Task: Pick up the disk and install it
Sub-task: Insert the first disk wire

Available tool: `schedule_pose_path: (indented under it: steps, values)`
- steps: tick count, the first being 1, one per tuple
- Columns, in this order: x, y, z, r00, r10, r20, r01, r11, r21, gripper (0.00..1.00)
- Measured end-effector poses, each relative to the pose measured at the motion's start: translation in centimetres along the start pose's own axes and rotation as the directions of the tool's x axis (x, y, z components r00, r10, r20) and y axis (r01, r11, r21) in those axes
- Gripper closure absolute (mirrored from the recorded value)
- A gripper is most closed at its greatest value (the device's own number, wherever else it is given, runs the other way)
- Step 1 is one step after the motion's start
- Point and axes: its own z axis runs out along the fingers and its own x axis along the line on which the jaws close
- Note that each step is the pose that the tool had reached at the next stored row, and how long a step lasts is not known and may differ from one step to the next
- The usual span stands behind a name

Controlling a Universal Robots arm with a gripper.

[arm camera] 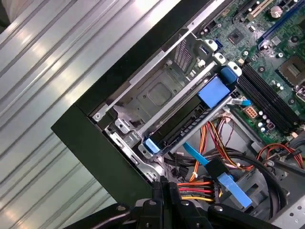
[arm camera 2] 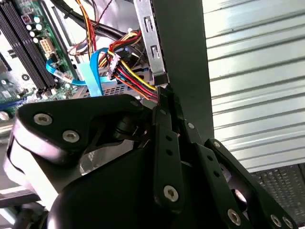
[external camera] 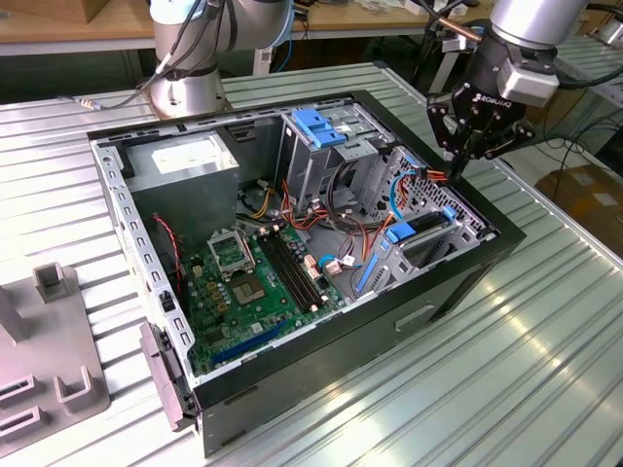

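Disk (arm camera: 183, 121): sits on edge in the case (arm camera: 95, 143) corner bay, runs lengthwise along the wall, points its blue tab toward the motherboard (arm camera: 267, 71). Gripper (external camera: 456, 170): hovers closed on the wires (arm camera: 200, 188).

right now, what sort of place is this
Likely a robotics lab or workshop: an open computer case on a ribbed metal table, a robot arm base behind it, wooden workbenches beyond.
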Motion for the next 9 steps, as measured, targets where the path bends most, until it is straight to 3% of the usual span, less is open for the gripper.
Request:
schedule_pose_path:
  steps: [1,2,4,5,9]
  values:
    - [0.00,0.00,0.00,0.9990,0.044,-0.0001,-0.044,0.9990,-0.0030,0.84]
    - [0.00,0.00,0.01,0.9949,0.101,-0.0003,-0.101,0.9949,-0.0069,0.84]
    - [0.00,0.00,0.03,0.9854,0.170,-0.0009,-0.170,0.9853,-0.0116,0.84]
    - [-0.03,0.02,0.04,0.9716,0.236,-0.0019,-0.236,0.9715,-0.0161,0.84]
    - [-0.37,0.39,0.02,0.9714,0.237,-0.0019,-0.237,0.9713,-0.0161,0.84]
